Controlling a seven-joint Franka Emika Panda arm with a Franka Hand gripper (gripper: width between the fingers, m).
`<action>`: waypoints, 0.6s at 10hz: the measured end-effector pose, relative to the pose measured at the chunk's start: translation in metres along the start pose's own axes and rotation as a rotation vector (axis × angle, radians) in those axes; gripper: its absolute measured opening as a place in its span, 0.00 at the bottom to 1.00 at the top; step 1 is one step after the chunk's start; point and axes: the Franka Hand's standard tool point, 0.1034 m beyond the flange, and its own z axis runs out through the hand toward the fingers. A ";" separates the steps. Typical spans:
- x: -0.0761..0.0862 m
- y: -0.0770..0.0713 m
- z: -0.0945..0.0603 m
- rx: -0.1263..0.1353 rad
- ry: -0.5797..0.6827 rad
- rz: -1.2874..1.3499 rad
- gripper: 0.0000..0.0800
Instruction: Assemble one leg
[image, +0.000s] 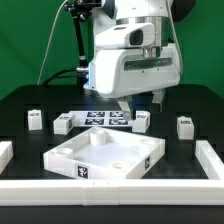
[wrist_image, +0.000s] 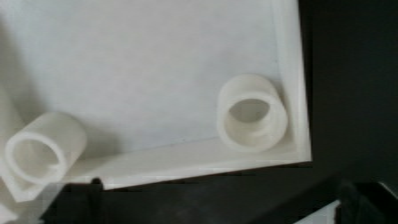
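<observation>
Several legs, small white posts with tags, stand on the black table: two at the exterior view's left (image: 35, 120) (image: 63, 123), one at the middle (image: 142, 120) and one at the right (image: 185, 126). The large white square piece (image: 105, 155) lies in front of them. My gripper (image: 142, 102) hangs open and empty above the back of that piece, near the middle leg. In the wrist view the square piece (wrist_image: 143, 70) fills the upper left of the frame with two raised corner holes (wrist_image: 251, 110) (wrist_image: 45, 150). My gripper (wrist_image: 226, 205) shows only dark fingertips (wrist_image: 86, 195). No leg shows there.
The marker board (image: 103, 118) lies behind the square piece. White rails border the table at the exterior view's left (image: 5, 150), front (image: 110, 190) and right (image: 210, 160). A green wall stands behind.
</observation>
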 end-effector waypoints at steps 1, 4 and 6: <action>0.000 -0.002 0.000 -0.008 0.011 0.028 0.81; 0.000 -0.002 0.000 -0.008 0.012 0.027 0.81; 0.000 -0.002 0.001 -0.008 0.012 0.027 0.81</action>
